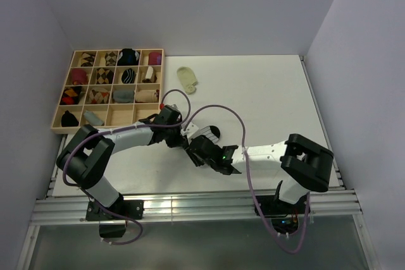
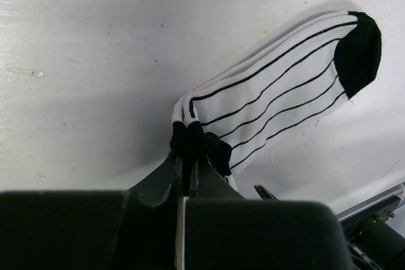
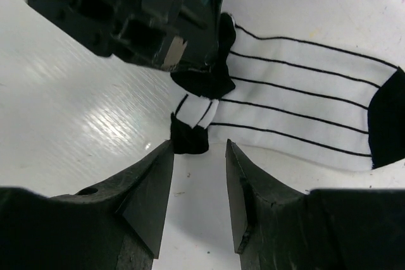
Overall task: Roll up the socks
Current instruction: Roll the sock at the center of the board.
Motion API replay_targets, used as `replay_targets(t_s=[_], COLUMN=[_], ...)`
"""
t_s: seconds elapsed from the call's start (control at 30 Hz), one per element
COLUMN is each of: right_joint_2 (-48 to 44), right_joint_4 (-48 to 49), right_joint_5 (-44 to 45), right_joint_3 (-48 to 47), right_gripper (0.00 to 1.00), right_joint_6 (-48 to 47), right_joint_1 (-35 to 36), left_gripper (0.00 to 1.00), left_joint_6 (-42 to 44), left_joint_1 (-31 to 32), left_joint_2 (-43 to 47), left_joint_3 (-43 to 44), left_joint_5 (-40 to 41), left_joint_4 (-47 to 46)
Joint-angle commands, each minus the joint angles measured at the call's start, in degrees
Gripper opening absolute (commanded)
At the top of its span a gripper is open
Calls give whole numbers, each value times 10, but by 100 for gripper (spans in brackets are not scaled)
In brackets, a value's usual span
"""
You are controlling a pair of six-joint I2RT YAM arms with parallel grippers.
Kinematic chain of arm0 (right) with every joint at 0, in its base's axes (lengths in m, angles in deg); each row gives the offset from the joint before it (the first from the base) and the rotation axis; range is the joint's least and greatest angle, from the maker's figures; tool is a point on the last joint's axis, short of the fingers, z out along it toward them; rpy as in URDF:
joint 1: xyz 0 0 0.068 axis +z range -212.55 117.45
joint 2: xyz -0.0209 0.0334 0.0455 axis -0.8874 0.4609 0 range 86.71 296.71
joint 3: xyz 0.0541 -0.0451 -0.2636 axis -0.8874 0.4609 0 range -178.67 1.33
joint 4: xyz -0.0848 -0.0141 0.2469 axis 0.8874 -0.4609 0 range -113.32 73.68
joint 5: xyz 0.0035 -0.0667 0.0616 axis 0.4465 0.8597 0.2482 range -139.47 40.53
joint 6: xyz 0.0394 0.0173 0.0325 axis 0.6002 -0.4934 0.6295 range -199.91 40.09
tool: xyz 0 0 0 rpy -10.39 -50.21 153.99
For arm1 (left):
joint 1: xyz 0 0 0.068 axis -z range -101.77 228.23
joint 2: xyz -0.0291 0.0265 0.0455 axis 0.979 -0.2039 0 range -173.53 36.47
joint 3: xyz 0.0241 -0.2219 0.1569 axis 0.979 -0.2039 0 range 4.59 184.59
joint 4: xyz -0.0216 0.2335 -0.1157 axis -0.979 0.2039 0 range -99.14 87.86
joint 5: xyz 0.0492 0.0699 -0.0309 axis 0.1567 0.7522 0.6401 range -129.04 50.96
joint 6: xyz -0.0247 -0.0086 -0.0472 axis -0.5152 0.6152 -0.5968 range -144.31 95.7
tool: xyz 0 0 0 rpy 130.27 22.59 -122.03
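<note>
The striped sock [image 2: 278,99] lies flat on the white table, white with thin black lines, its black toe pointing away. My left gripper [image 2: 188,151] is shut on its folded black cuff end. In the right wrist view the sock [image 3: 297,105] lies just ahead of my right gripper [image 3: 199,147], which is open with its jaws on either side of a black cuff corner, not touching it. In the top view both grippers, left [image 1: 183,136] and right [image 1: 201,150], meet at the sock [image 1: 213,135] near the table's middle. The pale yellow-green sock [image 1: 186,78] lies flat at the back.
A wooden compartment tray [image 1: 63,129] with several rolled socks stands at the back left. The left gripper's body [image 3: 145,11] fills the top of the right wrist view, close over the sock. Walls close in the table on both sides and at the back.
</note>
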Motion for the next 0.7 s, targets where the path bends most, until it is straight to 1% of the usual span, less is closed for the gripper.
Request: replay_targets(t_s=[0.0,0.23,0.37,0.5,0.67], right_joint_2=[24,47,42,36,67], right_joint_4=[38,66,80,94,92], right_joint_5=[63,78,76,73,78], right_joint_3=[-23,-29,-24,-19,-34], right_gripper=[46,48,51,51,51], right_joint_6=[-33,-42,-42,-40,-43], right_joint_1=[14,28,32,35,35], left_gripper=[1,1,1,1,1], left_joint_6=[9,5,4,1,0], left_joint_1=[0,-1,0,0,0], left_joint_2=[2,-5,-7,-11,-12], left_joint_3=[17,20,22,21,22], left_joint_5=[-8,-21,-21,-26,-29], left_joint_4=[9,6,5,2,5])
